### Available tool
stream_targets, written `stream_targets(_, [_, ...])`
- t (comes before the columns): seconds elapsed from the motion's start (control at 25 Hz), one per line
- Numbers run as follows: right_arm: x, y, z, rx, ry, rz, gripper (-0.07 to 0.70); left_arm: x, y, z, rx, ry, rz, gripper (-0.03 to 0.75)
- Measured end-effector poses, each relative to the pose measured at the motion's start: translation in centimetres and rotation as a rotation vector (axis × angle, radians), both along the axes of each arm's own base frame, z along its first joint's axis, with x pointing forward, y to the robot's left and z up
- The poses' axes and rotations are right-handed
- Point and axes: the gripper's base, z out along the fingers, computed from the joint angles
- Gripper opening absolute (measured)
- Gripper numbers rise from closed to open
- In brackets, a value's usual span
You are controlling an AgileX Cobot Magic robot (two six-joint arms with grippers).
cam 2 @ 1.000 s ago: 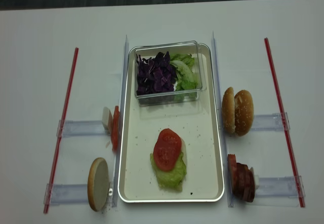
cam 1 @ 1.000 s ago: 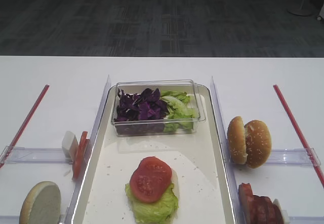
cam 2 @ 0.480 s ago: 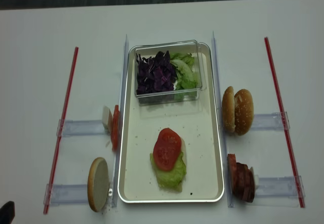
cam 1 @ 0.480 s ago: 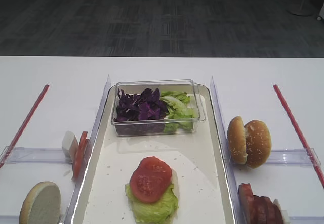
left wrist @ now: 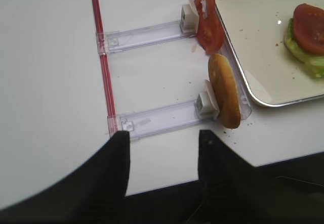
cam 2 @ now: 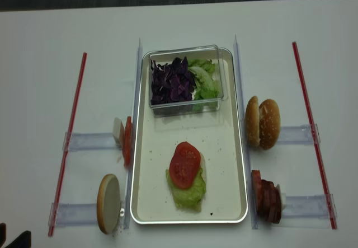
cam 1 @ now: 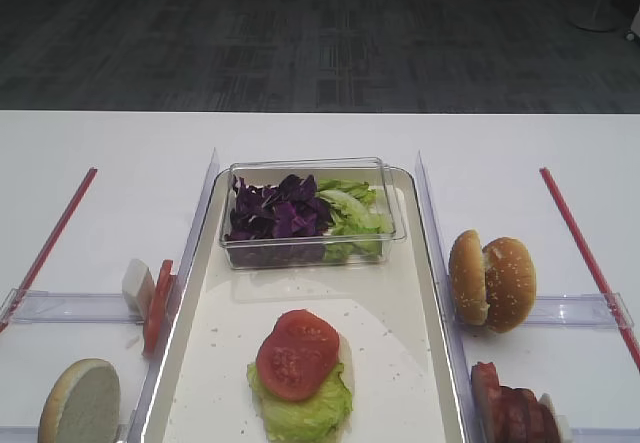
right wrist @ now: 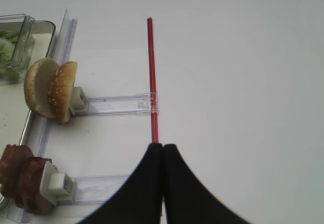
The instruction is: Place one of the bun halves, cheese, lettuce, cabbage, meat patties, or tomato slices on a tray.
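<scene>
A tomato slice (cam 2: 184,165) lies on lettuce (cam 2: 188,195) on the cream tray (cam 2: 218,147). At the tray's far end, a clear box (cam 2: 215,69) holds cabbage (cam 2: 172,81) and more lettuce. A bun half (left wrist: 224,96) and a tomato slice (left wrist: 207,21) stand on the left racks. Two bun halves (right wrist: 50,89) and meat patties (right wrist: 23,183) stand on the right racks. Cheese is out of view. My left gripper (left wrist: 163,138) is open and empty near the table's front left corner. My right gripper (right wrist: 163,145) is part open and empty over the right red strip.
Red strips (cam 2: 70,141) (cam 2: 310,130) run along both sides. Clear rack rails (left wrist: 152,120) (right wrist: 114,103) cross between them and the tray. Upright clear dividers (cam 2: 136,91) flank the tray. The table's front edge (left wrist: 228,167) is just under the left gripper.
The left gripper's jaws have spread wider, and its dark tips have come into the bottom left corner of the overhead view. Food and the right gripper have not moved.
</scene>
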Motion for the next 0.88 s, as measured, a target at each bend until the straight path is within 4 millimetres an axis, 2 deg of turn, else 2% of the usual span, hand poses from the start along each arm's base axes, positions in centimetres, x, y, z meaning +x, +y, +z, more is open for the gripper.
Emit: stream_targets(0.88, [0.0, 0.0, 0.0, 0.0, 0.0, 0.0, 0.364, 0.14, -0.01, -0.18, -0.002, -0.002, 0.002, 0.293])
